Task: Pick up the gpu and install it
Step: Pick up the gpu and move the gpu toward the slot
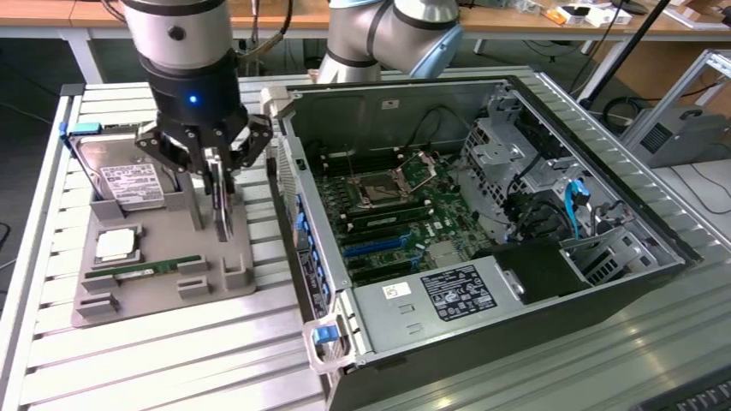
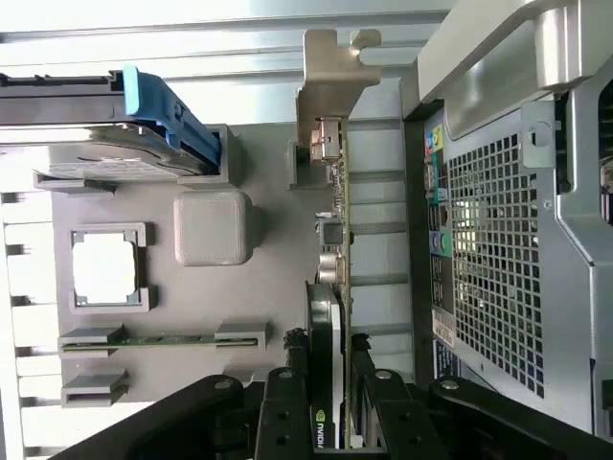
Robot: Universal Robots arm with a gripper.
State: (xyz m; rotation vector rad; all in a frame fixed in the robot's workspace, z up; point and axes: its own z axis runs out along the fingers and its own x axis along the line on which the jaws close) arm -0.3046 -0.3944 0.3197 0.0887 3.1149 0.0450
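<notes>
one thin black gpu (image 2: 327, 321) — silver bracket (image 2: 330, 88) — clamped in gripper (image 2: 328, 398).

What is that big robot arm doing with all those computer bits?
The robot arm's claw is closed on the gpu, a thin black card standing on its edge over the gray tray. The tray also holds a hard drive and a memory stick. The open computer case sits beside the tray, on the exterior view's right. The card is not in the case yet.

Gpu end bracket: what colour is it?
The end bracket of the gpu is silver; wrist view shows it best.
</notes>
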